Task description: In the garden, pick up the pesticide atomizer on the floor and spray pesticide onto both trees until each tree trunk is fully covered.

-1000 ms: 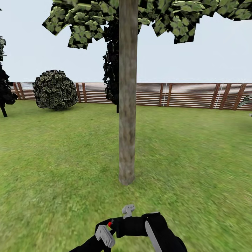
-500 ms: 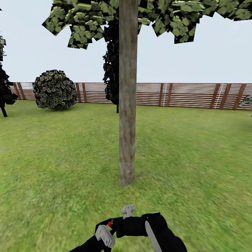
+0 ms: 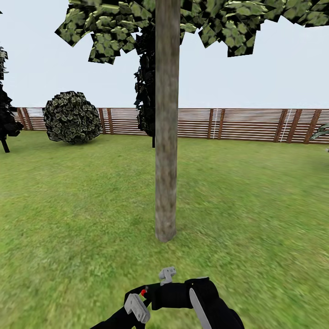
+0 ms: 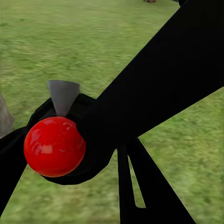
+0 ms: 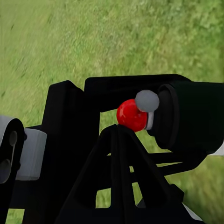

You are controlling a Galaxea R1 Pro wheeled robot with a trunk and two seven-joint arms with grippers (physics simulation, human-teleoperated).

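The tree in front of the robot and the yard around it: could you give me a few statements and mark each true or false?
1. The tree trunk stands straight ahead, its base on the grass. True.
2. White specks of pesticide cover the trunk. False: its bark looks bare grey-brown, with no white dots visible.
3. A wooden slat fence runs behind the lawn. True.
4. A round leafy bush sits right of the trunk. False: it is to the left, by the fence.
5. The pesticide atomizer lies on the grass by the trunk's base. False: it is held up near the robot, below the trunk in the head view.
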